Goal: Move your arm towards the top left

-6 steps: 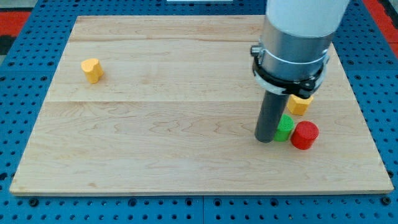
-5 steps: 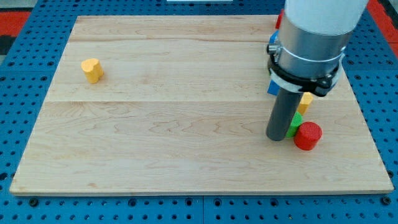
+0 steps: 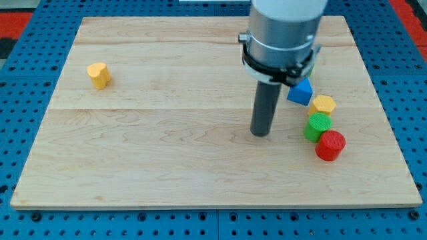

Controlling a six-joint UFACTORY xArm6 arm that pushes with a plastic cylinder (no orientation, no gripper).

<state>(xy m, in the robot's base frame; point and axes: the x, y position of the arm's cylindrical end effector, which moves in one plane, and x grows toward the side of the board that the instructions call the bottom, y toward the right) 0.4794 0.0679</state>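
Note:
My tip (image 3: 260, 133) rests on the wooden board (image 3: 167, 160), right of centre. It stands apart from the blocks, to the left of a cluster: a green cylinder (image 3: 317, 126), a red cylinder (image 3: 329, 145), a yellow hexagonal block (image 3: 323, 105) and a blue triangular block (image 3: 301, 91). A yellow heart-shaped block (image 3: 98, 75) lies far away near the view's top left. The arm's grey body (image 3: 280, 33) hides part of the board's top right.
The board sits on a blue pegboard base (image 3: 200, 227). Red patches show at the view's top corners (image 3: 13, 23). A small bit of green shows behind the arm near the blue block (image 3: 311, 69).
My tip has moved to the view's left and slightly up, away from the green and red cylinders it stood beside. The blue and yellow blocks are now uncovered.

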